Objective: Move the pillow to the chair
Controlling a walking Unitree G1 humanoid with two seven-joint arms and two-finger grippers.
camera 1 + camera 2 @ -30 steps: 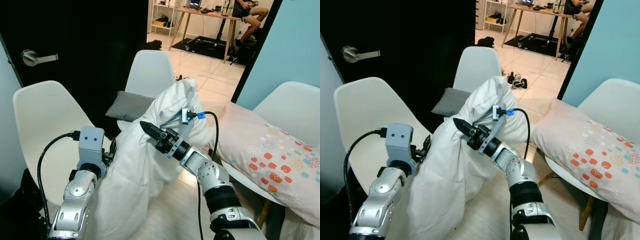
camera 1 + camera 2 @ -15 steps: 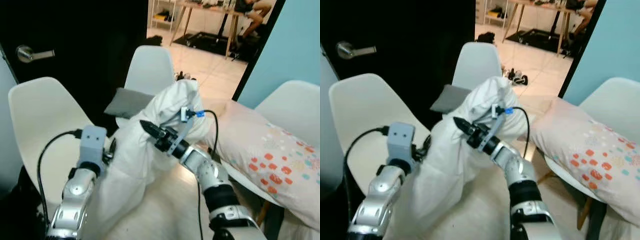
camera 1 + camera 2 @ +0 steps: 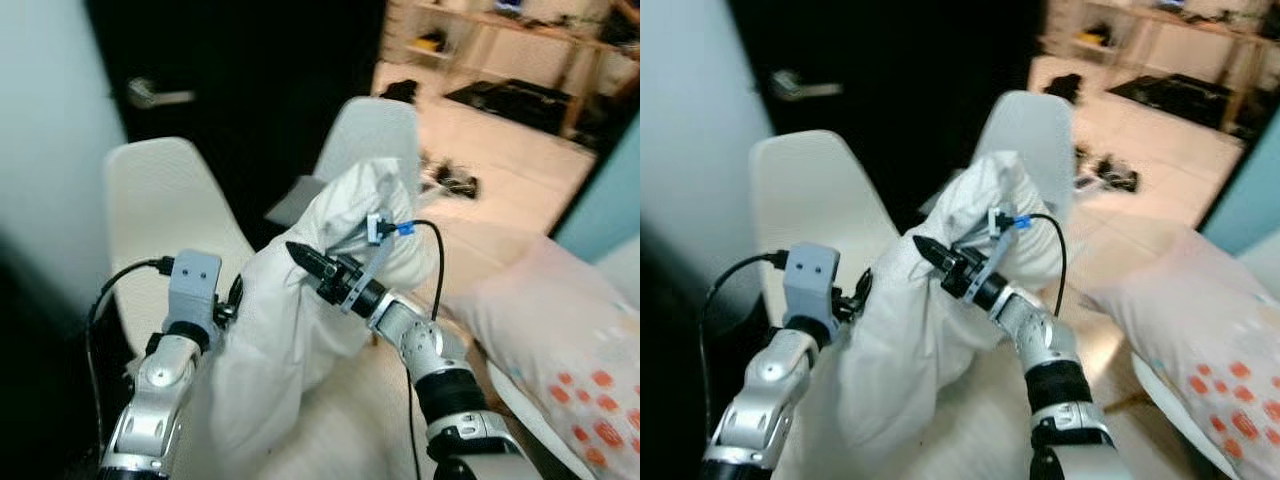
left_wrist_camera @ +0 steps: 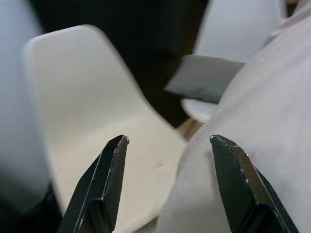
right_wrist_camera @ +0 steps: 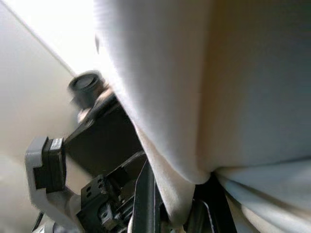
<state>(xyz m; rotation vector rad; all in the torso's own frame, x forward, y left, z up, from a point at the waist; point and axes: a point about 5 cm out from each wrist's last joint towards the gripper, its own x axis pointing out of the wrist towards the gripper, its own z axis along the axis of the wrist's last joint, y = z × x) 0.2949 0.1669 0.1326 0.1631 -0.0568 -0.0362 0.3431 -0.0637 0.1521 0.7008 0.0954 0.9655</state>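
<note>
White, soft and creased, the pillow (image 3: 300,300) hangs bunched between both arms, in front of the smooth moulded chair (image 3: 165,215). The right gripper (image 3: 305,258) pinches a fold of its cloth; the left gripper (image 4: 167,145) has its 2 fingers spread, pillow fabric against 1. No writing is readable.

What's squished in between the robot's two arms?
The big white pillow. In the left eye view it hangs between the left gripper and the right gripper, whose jaws pinch its cloth; the white chair stands behind.
</note>
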